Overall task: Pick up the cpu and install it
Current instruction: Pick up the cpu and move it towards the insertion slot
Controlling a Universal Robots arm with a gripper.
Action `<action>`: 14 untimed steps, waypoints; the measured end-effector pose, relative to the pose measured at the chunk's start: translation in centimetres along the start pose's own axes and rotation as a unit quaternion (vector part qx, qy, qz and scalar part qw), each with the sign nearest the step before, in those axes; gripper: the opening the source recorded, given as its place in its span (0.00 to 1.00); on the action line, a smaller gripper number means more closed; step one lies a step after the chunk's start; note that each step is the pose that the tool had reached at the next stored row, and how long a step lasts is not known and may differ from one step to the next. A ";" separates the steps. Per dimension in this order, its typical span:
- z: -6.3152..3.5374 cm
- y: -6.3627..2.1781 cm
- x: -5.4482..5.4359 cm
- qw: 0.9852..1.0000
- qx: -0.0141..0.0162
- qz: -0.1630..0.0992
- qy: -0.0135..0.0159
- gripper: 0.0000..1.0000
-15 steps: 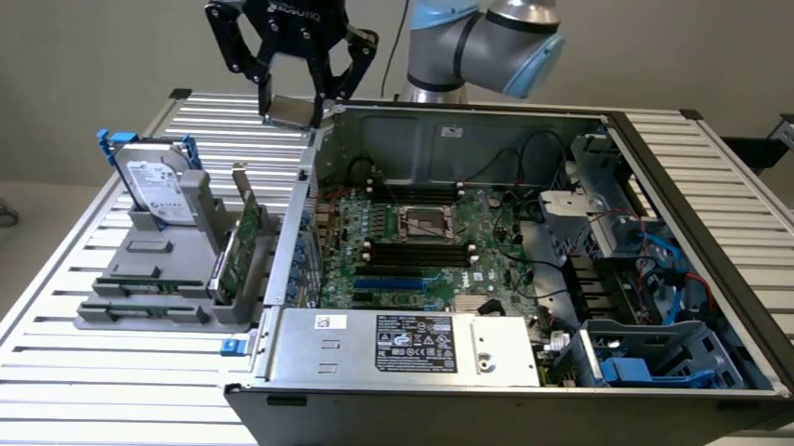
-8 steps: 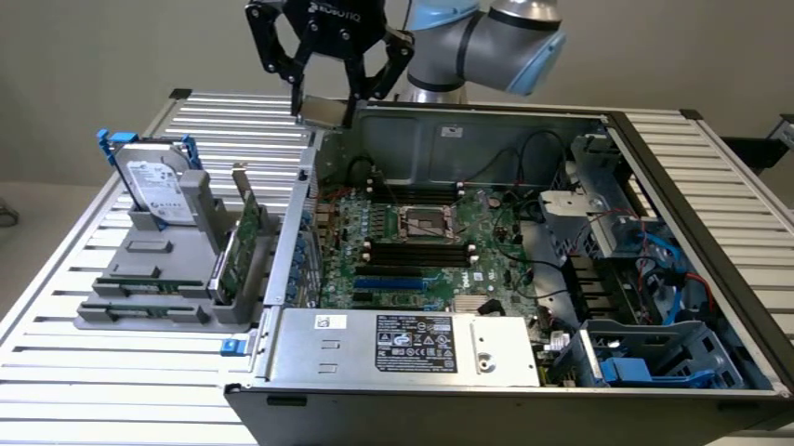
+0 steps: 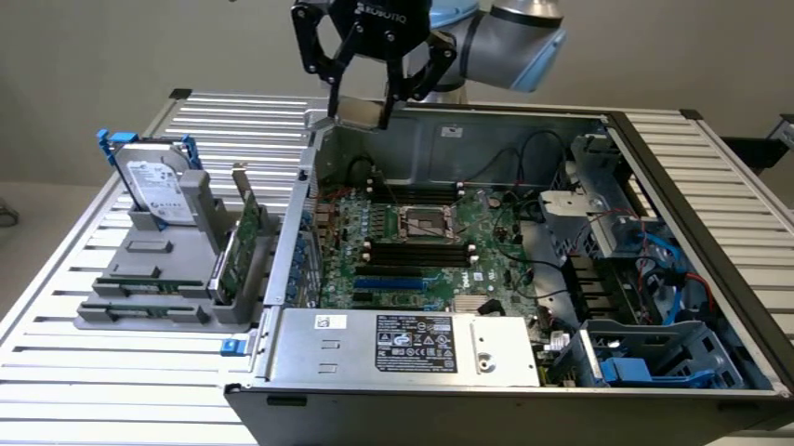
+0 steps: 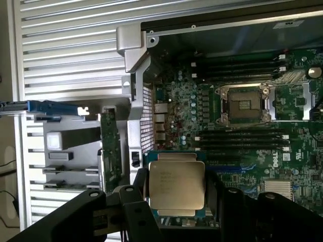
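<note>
Clamping the small flat square cpu with a pale silvery metal top [image 4: 176,187] by two opposite edges, the jaws of the black gripper [image 3: 363,111] hold it aloft over the open grey computer case [image 3: 372,348], at its far wall toward the exterior view's left. Below, well apart, sits the green motherboard [image 3: 484,269] with its square metal-framed socket [image 3: 422,223]. The case rests on a slatted metal worktop [image 3: 223,121].

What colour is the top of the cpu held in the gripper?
The cpu has a pale silvery metal top, slightly beige in this light; it shows best in the wrist view.
</note>
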State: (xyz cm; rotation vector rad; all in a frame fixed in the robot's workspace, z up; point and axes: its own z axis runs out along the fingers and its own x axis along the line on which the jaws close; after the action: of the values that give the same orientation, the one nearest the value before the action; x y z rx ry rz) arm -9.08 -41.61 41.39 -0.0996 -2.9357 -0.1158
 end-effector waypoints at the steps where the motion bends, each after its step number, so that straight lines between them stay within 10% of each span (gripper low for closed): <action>1: -0.09 0.04 -0.5 1.000 0.000 0.000 0.000 0.55; 14: -0.38 0.59 -4.8 1.000 0.000 0.000 -0.002 0.55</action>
State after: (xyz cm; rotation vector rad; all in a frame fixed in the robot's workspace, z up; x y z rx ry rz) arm -4.28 -41.34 40.83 -0.0995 -2.9392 -0.1164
